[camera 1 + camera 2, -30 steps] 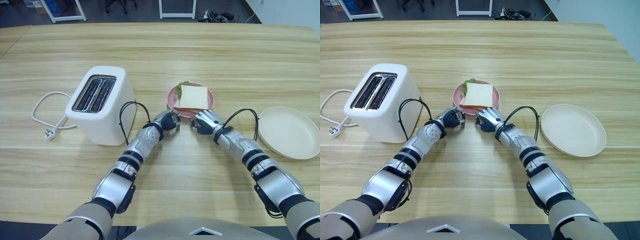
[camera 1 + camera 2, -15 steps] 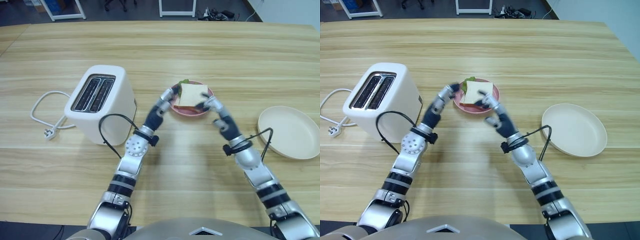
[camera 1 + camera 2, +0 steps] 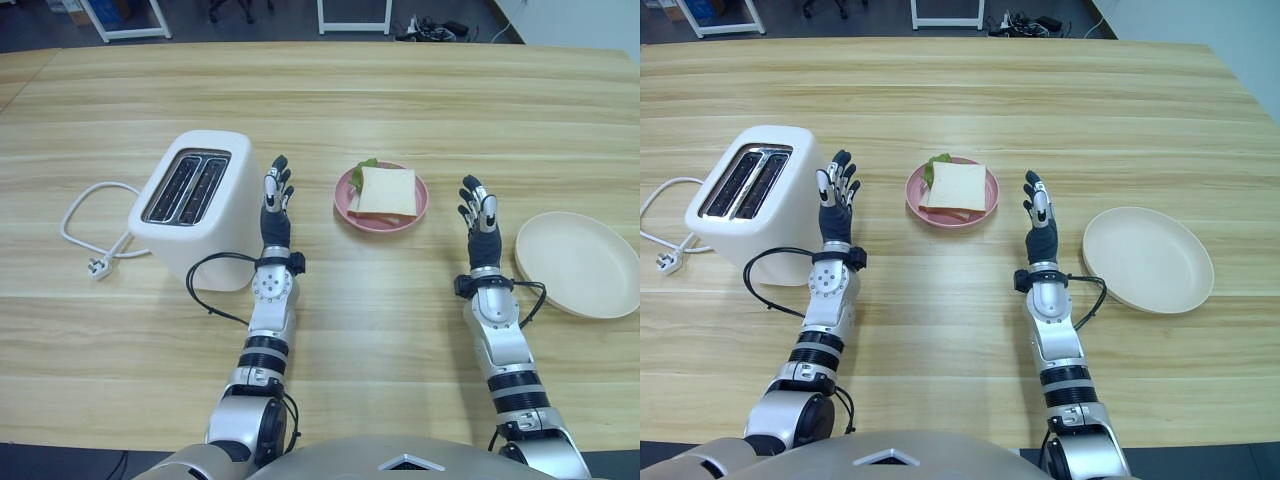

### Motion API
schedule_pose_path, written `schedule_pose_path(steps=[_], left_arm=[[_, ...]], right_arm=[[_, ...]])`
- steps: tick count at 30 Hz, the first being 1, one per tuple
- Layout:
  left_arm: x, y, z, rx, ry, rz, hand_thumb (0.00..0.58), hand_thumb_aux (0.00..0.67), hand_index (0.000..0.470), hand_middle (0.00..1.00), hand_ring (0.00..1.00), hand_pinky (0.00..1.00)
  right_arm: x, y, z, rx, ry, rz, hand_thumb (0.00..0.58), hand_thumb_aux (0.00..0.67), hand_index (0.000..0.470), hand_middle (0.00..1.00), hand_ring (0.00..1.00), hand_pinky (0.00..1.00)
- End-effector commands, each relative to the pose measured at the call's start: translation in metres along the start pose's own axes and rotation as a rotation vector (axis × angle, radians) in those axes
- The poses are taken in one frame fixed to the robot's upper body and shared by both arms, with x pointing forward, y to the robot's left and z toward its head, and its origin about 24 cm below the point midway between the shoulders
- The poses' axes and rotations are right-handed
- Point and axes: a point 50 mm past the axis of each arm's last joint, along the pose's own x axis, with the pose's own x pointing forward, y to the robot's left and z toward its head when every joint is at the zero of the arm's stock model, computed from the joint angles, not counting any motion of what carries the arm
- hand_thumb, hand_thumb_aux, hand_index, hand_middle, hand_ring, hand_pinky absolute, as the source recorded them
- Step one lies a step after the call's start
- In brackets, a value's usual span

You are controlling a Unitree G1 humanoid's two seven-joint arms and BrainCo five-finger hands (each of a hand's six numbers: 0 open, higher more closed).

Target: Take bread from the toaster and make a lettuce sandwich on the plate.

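Observation:
A white toaster point(image 3: 197, 205) stands at the left, both slots looking empty. On the pink plate point(image 3: 342, 200) lies a sandwich point(image 3: 387, 192): a white bread slice on top, green lettuce point(image 3: 362, 169) poking out at its back left. My left hand point(image 3: 275, 199) is raised with fingers straight and open, between the toaster and the plate, holding nothing. My right hand point(image 3: 479, 217) is likewise raised and open, between the pink plate and the cream plate, also holding nothing.
A cream plate point(image 3: 580, 264) lies at the right with nothing on it. The toaster's white cord and plug point(image 3: 98, 263) trail off to the left. Bare wooden table stretches behind the plate and in front of the hands.
Both hands were curled near the plate's front edge, then reached to the sandwich's sides; now they have drawn apart and point forward with fingers spread. The sandwich stays on the plate.

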Motion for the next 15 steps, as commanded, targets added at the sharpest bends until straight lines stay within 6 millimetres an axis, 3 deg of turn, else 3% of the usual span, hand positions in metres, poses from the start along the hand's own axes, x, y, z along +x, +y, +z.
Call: schedule_pose_path(steps=[1,15], left_arm=[[0.0012,-0.0003,0.004,0.019,-0.014,-0.031,0.0,0.0,0.0,0.0,0.0,0.0],[-0.0022,-0.0004,0.0073,0.016,-0.017,-0.084,0.0,0.0,0.0,0.0,0.0,0.0]], right_arm=[[0.0094,0.0034,0.0082,-0.033,-0.052,-0.035,0.0,0.0,0.0,0.0,0.0,0.0],[0.0127,0.0107,0.0108,-0.031,-0.097,-0.021,0.0,0.0,0.0,0.0,0.0,0.0]])
